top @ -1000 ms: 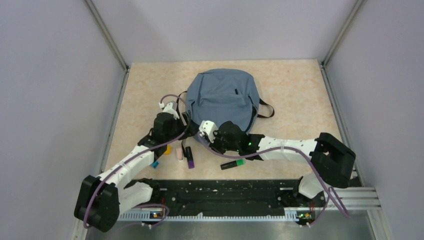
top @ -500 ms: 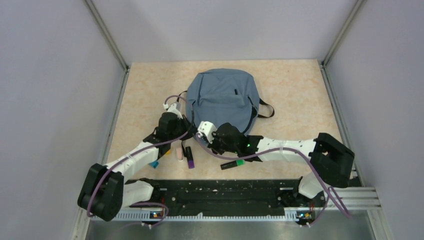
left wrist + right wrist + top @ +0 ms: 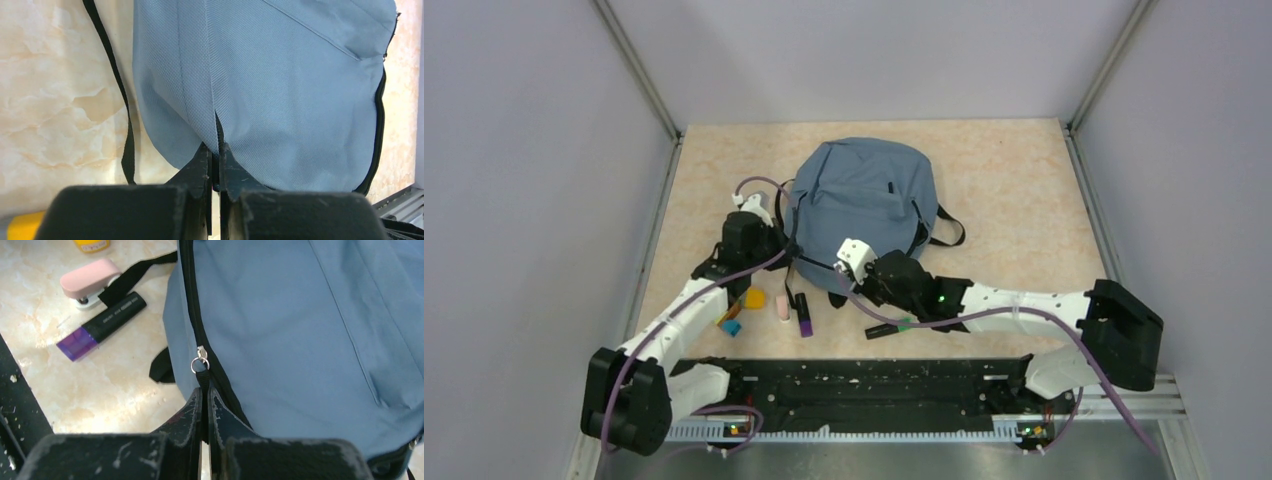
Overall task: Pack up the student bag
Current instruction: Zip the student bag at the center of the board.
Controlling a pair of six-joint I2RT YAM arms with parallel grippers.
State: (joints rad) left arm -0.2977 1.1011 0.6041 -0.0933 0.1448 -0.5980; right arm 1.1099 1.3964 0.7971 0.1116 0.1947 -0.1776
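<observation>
The backpack (image 3: 864, 190) lies flat on the table (image 3: 1014, 190), a little toward the far side, with its rounded top pointing away from the arms and a black strap (image 3: 949, 228) trailing out on its right. Both arms reach in to its near edge, the left at the left corner, the right near the middle.

The left gripper (image 3: 214, 150) is at the bag's near-left corner. Its fingers are almost together, with only a thin slit between them. They pinch a narrow dark seam or tab at the edge of the blue fabric. Another black strap (image 3: 125, 125) runs down the table just to the left of that corner.

The right gripper (image 3: 205, 390) is closed tight on the black zipper pull (image 3: 201, 371). The pull hangs from a small metal ring on the zipper (image 3: 190, 295) along the bag's edge. The slider sits just beyond the fingertips.

Loose things lie on the table in front of the bag. A purple marker (image 3: 102, 325) rests close beside the bag's edge. A small pink object (image 3: 90, 282) lies just past the marker, its strap-side end touching a strap end. An orange block (image 3: 753, 298) and a teal piece (image 3: 733, 327) sit beside the left arm. A green marker (image 3: 882, 330) is partly hidden under the right arm.
</observation>
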